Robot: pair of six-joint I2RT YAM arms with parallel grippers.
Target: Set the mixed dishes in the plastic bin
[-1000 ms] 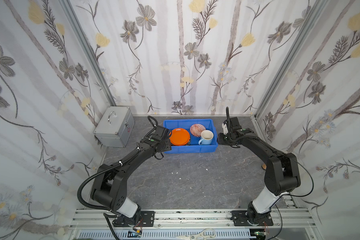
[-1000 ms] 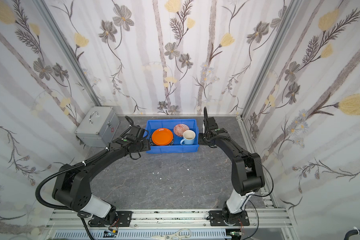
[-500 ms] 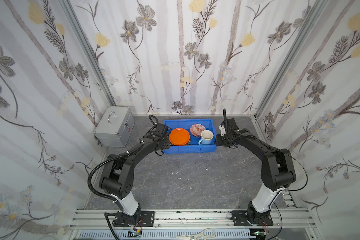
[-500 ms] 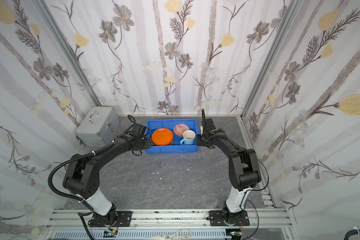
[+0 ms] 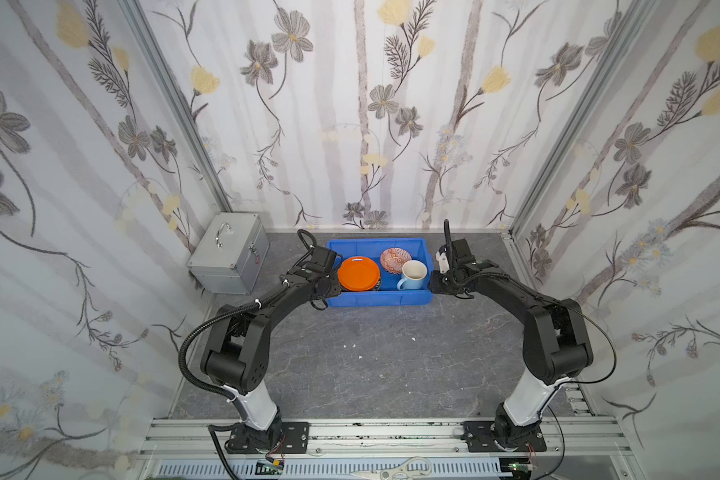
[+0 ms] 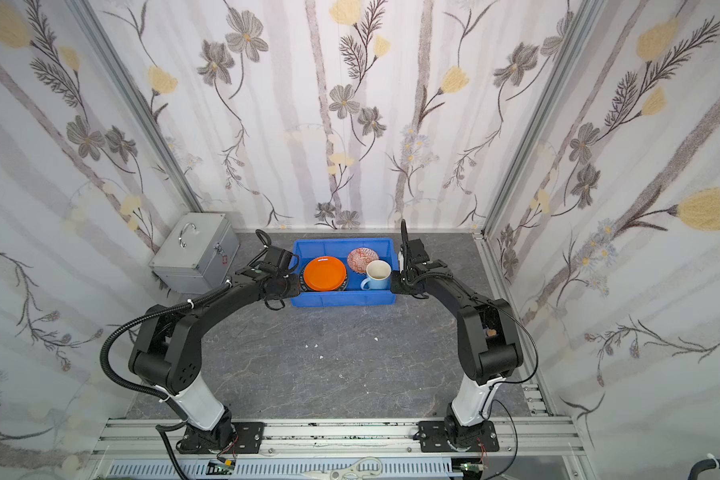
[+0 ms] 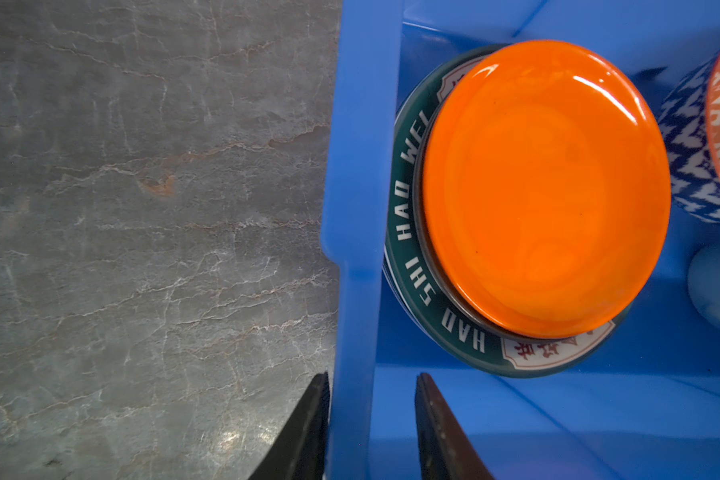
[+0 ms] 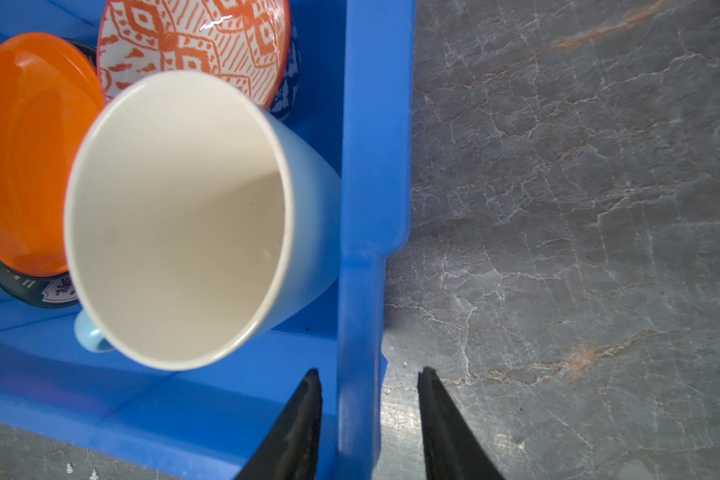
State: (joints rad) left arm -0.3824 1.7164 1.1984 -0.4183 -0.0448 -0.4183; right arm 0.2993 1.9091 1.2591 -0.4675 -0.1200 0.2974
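Lettered plate (image 7: 408,232) legible from left wrist only, left jaws astride bin (image 7: 358,166) wall

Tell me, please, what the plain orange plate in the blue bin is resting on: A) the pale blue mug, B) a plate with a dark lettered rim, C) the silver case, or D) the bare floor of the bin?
B: in the left wrist view the orange plate lies on top of a plate with a dark lettered rim, inside the blue bin.
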